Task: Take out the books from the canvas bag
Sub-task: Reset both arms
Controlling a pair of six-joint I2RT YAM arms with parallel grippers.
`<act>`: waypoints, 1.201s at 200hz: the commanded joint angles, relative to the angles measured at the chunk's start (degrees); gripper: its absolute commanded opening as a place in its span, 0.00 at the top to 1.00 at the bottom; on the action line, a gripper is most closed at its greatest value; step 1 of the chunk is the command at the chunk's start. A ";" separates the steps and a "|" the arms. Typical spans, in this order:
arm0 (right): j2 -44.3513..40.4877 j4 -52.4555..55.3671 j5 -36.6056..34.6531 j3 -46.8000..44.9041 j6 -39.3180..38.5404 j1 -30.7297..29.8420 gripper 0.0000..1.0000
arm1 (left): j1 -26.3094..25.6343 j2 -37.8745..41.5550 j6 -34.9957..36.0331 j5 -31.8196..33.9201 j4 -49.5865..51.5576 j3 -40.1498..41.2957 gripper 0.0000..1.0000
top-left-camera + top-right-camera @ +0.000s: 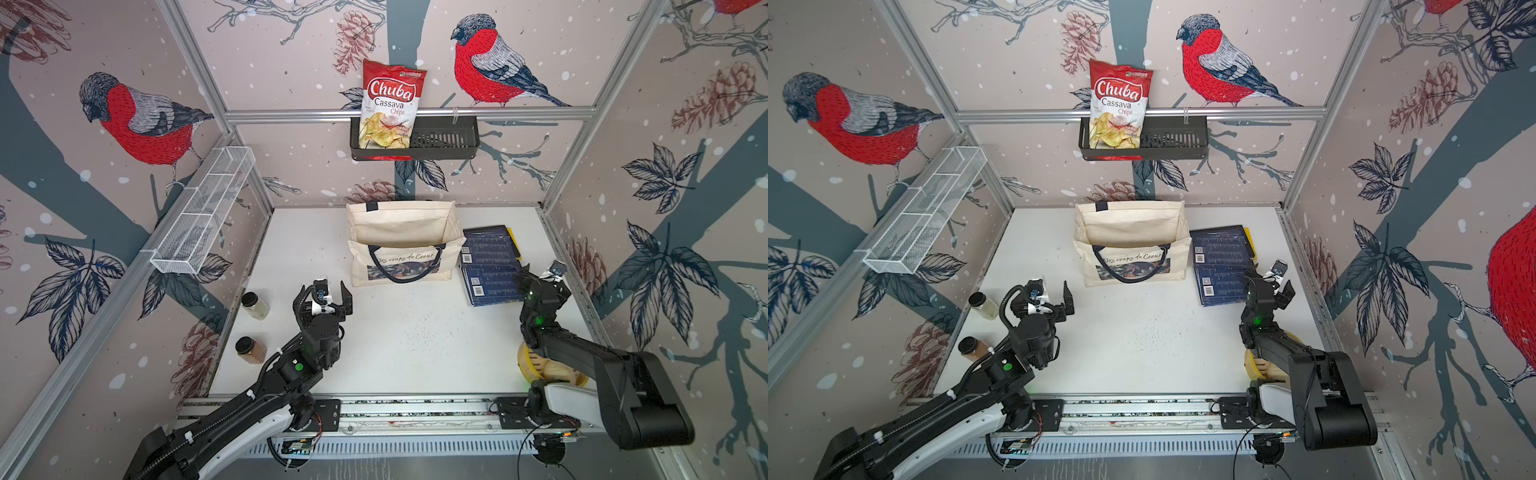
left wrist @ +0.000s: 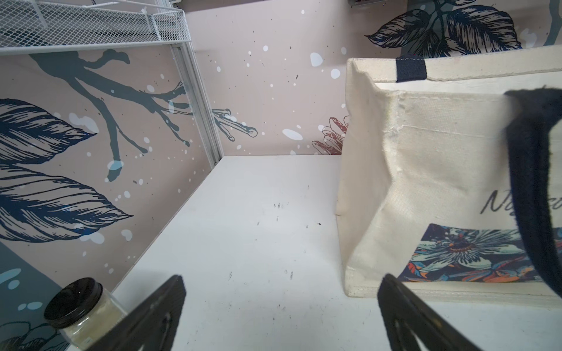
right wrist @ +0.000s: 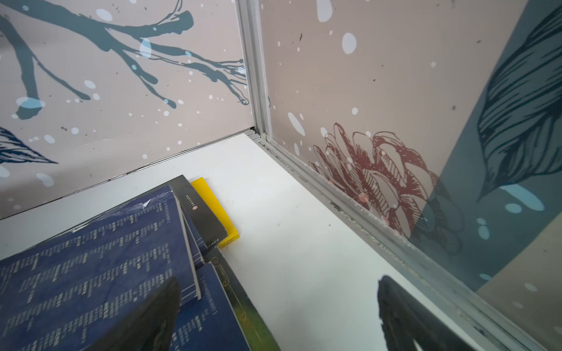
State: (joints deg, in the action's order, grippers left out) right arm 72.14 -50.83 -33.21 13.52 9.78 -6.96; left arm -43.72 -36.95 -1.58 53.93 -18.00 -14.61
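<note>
The cream canvas bag [image 1: 405,232] [image 1: 1133,232] stands upright at the back middle of the table, mouth open, and only bare cloth shows inside. Its navy handle hangs over the printed front [image 2: 441,170]. Several books [image 1: 490,266] [image 1: 1221,266], mostly dark navy, lie in a loose pile just right of the bag, with a yellow one [image 3: 214,206] at the bottom. My left gripper [image 1: 323,291] [image 1: 1044,293] [image 2: 282,278] hangs open and empty, near the bag's front left corner. My right gripper [image 1: 542,279] [image 1: 1268,279] [image 3: 278,281] is open and empty over the pile's right edge.
A chips bag [image 1: 390,104] sits in a black basket [image 1: 446,139] on the back wall. A white wire shelf [image 1: 203,212] hangs on the left wall. Two jars [image 1: 255,305] [image 1: 250,350] stand at the table's left edge. A yellowish object [image 1: 540,370] lies under the right arm.
</note>
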 commanded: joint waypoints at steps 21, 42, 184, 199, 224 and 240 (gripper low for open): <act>4.73 -10.06 5.86 -0.24 -3.52 0.28 0.00 | 2.35 0.87 0.87 -1.75 -7.05 3.40 0.01; 7.82 -18.51 8.53 -2.71 -5.96 0.33 0.00 | 5.76 1.96 0.25 -5.09 -9.11 5.25 0.01; 13.77 -20.35 10.30 -1.30 -2.58 3.53 0.00 | 33.31 -24.06 1.86 -29.81 -25.49 0.75 0.03; 13.84 -20.45 10.28 -1.38 -2.58 3.53 0.00 | 34.31 -28.78 0.43 -30.48 -28.73 -0.39 0.03; 13.77 -20.44 10.28 -1.34 -2.62 3.51 0.00 | 34.55 -37.08 4.23 -34.02 -34.17 -2.08 0.03; 13.82 -20.45 10.35 -1.39 -2.64 3.51 0.00 | 35.05 -40.20 3.86 -35.28 -38.09 -1.50 0.02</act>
State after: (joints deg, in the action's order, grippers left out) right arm 86.17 -71.02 -23.40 11.94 6.42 -3.38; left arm -9.47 -73.45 1.80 22.17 -45.65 -16.14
